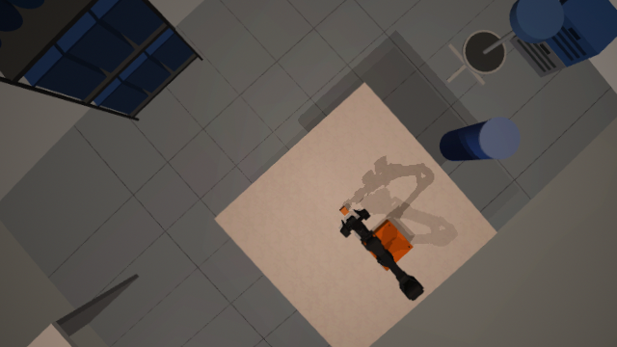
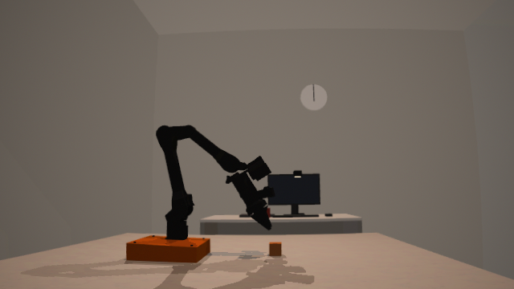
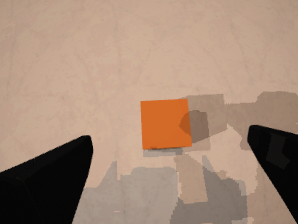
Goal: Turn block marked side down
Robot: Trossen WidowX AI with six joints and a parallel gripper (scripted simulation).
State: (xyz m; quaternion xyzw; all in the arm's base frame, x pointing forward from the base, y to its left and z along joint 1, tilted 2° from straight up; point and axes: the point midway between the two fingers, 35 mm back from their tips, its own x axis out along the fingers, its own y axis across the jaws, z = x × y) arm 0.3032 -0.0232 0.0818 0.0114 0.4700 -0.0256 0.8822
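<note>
The orange block (image 2: 275,249) is being left resting on the beige table (image 2: 361,261); the gripper (image 2: 263,221) is being held wide open above it, empty, in a grey-walled room.

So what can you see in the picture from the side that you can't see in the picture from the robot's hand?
Only the side view shows the whole black robot arm on its flat orange base, the round wall clock, the dark computer monitor on a far desk, and the open gripper hanging above the block, not touching it.

Only the hand view looks straight down on the block's plain orange top face, between two black fingers spread wide apart.

Both show the small orange block resting on the pale beige table, with the arm's shadow beside it.
</note>
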